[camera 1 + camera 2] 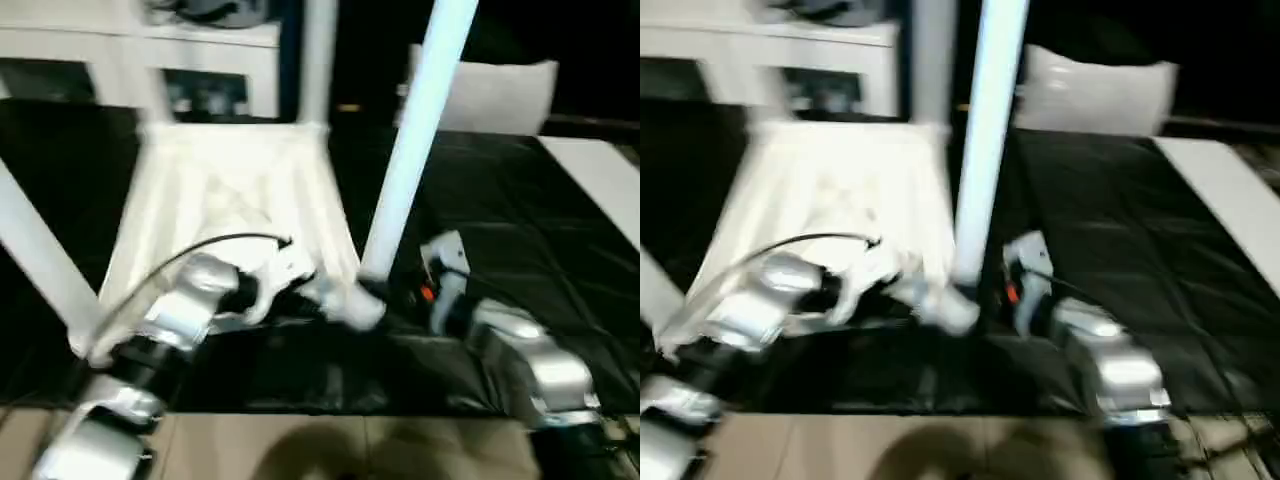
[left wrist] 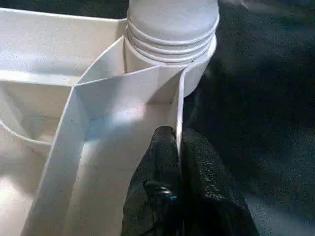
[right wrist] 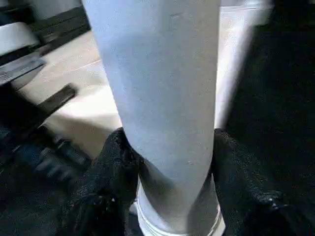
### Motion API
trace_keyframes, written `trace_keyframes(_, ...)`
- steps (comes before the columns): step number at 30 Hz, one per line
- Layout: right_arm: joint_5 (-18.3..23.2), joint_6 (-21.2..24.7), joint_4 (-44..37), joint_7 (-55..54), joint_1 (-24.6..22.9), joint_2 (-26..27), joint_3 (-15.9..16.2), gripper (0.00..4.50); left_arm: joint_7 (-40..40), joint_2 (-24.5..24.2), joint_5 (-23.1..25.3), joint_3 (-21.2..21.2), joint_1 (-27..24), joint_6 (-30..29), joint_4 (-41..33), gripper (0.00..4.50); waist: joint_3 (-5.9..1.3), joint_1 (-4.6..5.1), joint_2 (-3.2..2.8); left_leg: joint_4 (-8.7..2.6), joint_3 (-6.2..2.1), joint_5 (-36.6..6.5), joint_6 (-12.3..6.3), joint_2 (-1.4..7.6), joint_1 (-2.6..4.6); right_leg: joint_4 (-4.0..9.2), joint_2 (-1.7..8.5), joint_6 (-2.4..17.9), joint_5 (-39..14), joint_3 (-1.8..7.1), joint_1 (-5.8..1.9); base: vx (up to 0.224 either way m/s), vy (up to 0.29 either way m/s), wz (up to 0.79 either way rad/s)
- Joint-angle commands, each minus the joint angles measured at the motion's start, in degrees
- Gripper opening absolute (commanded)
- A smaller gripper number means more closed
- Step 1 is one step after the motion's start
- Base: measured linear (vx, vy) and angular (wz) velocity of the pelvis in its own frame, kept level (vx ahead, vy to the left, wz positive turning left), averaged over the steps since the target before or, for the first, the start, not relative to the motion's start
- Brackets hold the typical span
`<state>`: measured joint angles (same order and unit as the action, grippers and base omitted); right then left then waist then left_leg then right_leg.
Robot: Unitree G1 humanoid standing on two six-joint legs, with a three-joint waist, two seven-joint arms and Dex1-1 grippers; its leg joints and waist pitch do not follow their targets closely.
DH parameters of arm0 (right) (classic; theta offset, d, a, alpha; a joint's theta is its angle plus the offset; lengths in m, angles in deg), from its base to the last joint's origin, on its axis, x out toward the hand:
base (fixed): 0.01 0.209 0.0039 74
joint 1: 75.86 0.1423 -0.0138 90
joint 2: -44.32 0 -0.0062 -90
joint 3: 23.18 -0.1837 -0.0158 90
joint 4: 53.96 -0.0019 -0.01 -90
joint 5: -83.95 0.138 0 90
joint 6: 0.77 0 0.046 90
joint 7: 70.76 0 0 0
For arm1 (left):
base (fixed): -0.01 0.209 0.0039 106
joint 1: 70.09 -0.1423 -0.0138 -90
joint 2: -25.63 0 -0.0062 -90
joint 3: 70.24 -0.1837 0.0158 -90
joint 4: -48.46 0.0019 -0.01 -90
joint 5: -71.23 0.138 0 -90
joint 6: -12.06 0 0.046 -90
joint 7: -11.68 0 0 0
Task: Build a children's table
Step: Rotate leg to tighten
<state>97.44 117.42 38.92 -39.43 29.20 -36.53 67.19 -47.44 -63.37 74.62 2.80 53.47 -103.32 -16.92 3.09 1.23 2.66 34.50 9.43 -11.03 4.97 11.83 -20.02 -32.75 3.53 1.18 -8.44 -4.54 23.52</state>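
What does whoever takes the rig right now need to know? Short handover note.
Left gripper: shut on a rib wall of the table top, beside the near corner socket.
Right gripper: fingers on both sides of the near leg, low on it.
Top lies underside up on the black mat. That leg stands in its socket; more legs stand at other corners.
Left: confirm every leg is seated, flip the table.

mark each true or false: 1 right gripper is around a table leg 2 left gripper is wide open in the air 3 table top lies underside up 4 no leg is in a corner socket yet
1. True: the right gripper has its fingers either side of the leg.
2. False: the left gripper is pinched shut on a rim wall of the table top.
3. True: its ribbed underside faces up.
4. False: this leg's ringed base sits at the corner socket; other legs stand too.
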Motion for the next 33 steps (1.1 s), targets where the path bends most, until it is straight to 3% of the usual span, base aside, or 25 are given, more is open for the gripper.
trace_keyframes(1,-0.61,2.27,4.19,-6.71,1.95,3.86,2.38,1.91,0.77,5.71,-3.93,-0.86,1.81,-0.08,-4.59,0.00,-3.30,-0.15,0.07,-4.07,-0.84,-18.04,-0.66,0.09,-0.27,6.24,4.03,1.83,-37.73,0.67,-2.60,0.000,0.000,0.00)
trace_keyframes(2,-1.05,1.50,5.99,-10.87,3.28,6.08,1.02,1.91,3.83,7.24,-3.13,-0.55,2.70,-0.21,-3.64,0.00,-3.42,-0.08,-0.10,-4.26,-0.83,-17.18,-1.05,0.25,-0.54,6.11,4.10,1.90,-36.00,0.85,-2.86,0.000,0.000,0.00)
trace_keyframes(4,-0.87,0.32,8.11,-15.55,5.22,9.34,-1.11,1.91,7.96,9.20,-1.81,-0.30,3.96,-0.39,-2.57,0.00,-3.30,0.38,-0.37,-4.08,-0.75,-18.63,-1.15,0.24,0.05,6.42,4.03,2.48,-35.74,0.40,-2.25,0.000,0.000,0.00)
trace_keyframes(5,-0.79,0.20,8.37,-16.28,5.56,9.99,-1.57,1.91,8.67,9.55,-1.53,-0.26,4.16,-0.52,-2.48,0.00,-3.47,0.41,-0.37,-4.19,-0.83,-18.41,-1.16,0.35,0.06,6.27,4.18,3.00,-33.77,0.40,-2.49,0.000,0.000,0.00)
trace_keyframes(7,-1.12,-0.85,8.85,-17.47,6.47,11.11,-2.03,2.47,10.45,10.33,-0.59,-0.32,4.76,-0.16,-2.23,0.00,-3.58,0.42,-0.43,-4.58,-0.86,-17.08,-1.58,0.66,-0.37,5.65,4.12,4.04,-29.13,0.76,-2.87,0.000,0.000,0.00)
trace_keyframes(8,-1.53,-1.80,9.04,-17.69,6.99,11.64,-2.06,2.64,11.30,10.65,0.11,-0.44,5.01,-0.08,-2.38,0.00,-3.69,0.32,-0.37,-4.48,-0.66,-16.44,-1.81,0.68,-0.11,5.38,4.11,5.11,-26.66,1.06,-2.67,0.000,0.000,0.00)
trace_keyframes(10,-1.68,-2.15,9.12,-17.72,7.21,11.90,-2.12,2.72,11.57,10.75,0.41,-0.49,5.09,-0.23,-2.56,0.00,-3.90,0.14,-0.36,-4.59,-0.52,-13.69,-2.32,0.76,-0.52,4.61,4.23,6.96,-21.94,1.46,-3.14,0.000,0.000,0.00)
trace_keyframes(11,-1.68,-2.15,9.12,-17.72,7.21,11.90,-2.12,2.72,11.57,10.75,0.41,-0.49,5.09,-0.23,-2.56,0.00,-3.99,-0.09,-0.29,-4.46,-0.26,-12.59,-2.69,0.79,-0.22,4.38,4.05,8.00,-19.96,1.56,-2.95,0.000,0.000,0.00)
trace_keyframes(15,-5.40,-5.80,7.92,-15.55,5.98,7.75,0.90,3.15,8.58,7.69,0.60,-1.72,2.98,-0.03,-5.47,0.00,-4.39,-1.07,-0.05,-4.29,-0.08,-8.58,-3.29,0.88,-0.54,3.59,4.39,8.88,-16.68,1.67,-3.41,0.000,0.000,0.00)
trace_keyframes(17,-5.70,-7.69,7.55,-14.90,5.12,6.71,0.60,3.38,7.47,6.63,0.26,-1.72,2.38,0.45,-6.04,0.00,-4.40,-1.50,-0.11,-4.08,0.40,-6.24,-4.41,0.79,-0.72,3.16,4.27,9.97,-12.57,1.94,-3.30,0.000,0.000,0.00)
trace_keyframes(19,-5.25,-9.09,7.21,-13.43,4.51,5.90,0.08,3.57,6.35,5.72,0.15,-1.92,1.96,1.43,-6.12,0.00,-4.60,-2.05,-0.01,-3.93,0.39,-4.66,-4.74,0.74,-0.97,2.59,4.28,10.50,-10.11,2.08,-3.52,0.000,0.000,0.00)
trace_keyframes(20,-4.19,-10.12,6.25,-10.41,3.61,4.46,-0.28,3.62,4.67,4.33,0.17,-2.36,1.45,2.91,-6.20,0.00,-4.63,-2.24,-0.28,-3.92,0.34,-4.63,-5.25,0.74,-1.07,2.37,4.24,10.68,-9.19,2.05,-3.51,0.000,0.000,0.00)
trace_keyframes(23,-1.76,-11.47,3.39,-1.88,1.35,-0.32,-0.59,3.84,0.01,0.92,0.02,-3.31,0.47,6.01,-5.86,0.00,-4.31,-2.81,-0.30,-3.95,0.48,-6.11,-6.05,0.99,-0.87,2.74,4.14,10.18,-10.90,1.99,-3.33,0.000,0.000,0.00)
trace_keyframes(26,-0.42,-12.64,1.77,4.21,0.05,-4.11,0.38,4.15,-2.74,-1.03,-0.04,-4.07,0.17,7.89,-5.25,0.00,-3.97,-3.41,-0.44,-4.14,0.45,-9.28,-4.50,1.20,-0.45,3.41,4.13,8.62,-16.87,1.89,-2.94,0.000,0.000,0.00)
trace_keyframes(27,0.71,-13.44,0.48,11.03,-1.07,-8.51,1.87,4.15,-5.81,-2.56,-0.54,-4.52,-0.12,10.00,-4.68,0.00,-4.01,-3.44,-0.43,-4.14,0.46,-9.67,-4.39,1.16,-0.41,3.47,4.14,8.43,-17.44,1.87,-2.96,0.000,0.000,0.00)
trace_keyframes(28,0.75,-13.46,0.43,11.35,-1.12,-8.71,1.95,4.39,-5.93,-2.63,-0.55,-4.54,-0.13,10.15,-4.65,0.00,-3.94,-3.66,-0.43,-4.14,0.41,-10.43,-4.28,1.27,-0.32,3.51,4.10,8.10,-17.87,1.90,-3.00,0.000,0.000,0.00)
trace_keyframes(29,1.56,-13.50,-0.47,17.22,-1.89,-12.34,3.44,4.39,-7.92,-3.67,-0.54,-4.95,-0.24,12.73,-3.90,0.00,-3.76,-3.73,-0.41,-4.25,0.40,-11.34,-4.23,1.31,-0.24,3.73,4.16,8.08,-18.85,1.88,-2.77,0.000,0.000,0.00)
trace_keyframes(33,3.21,-12.90,-0.98,24.91,-2.28,-16.42,4.79,4.39,-10.96,-5.59,-0.11,-6.32,-0.02,16.67,-2.34,0.00,-3.79,-4.00,-0.15,-4.15,0.33,-12.50,-4.15,1.20,-0.43,4.00,4.33,7.08,-22.08,1.75,-2.85,0.000,0.000,0.00)
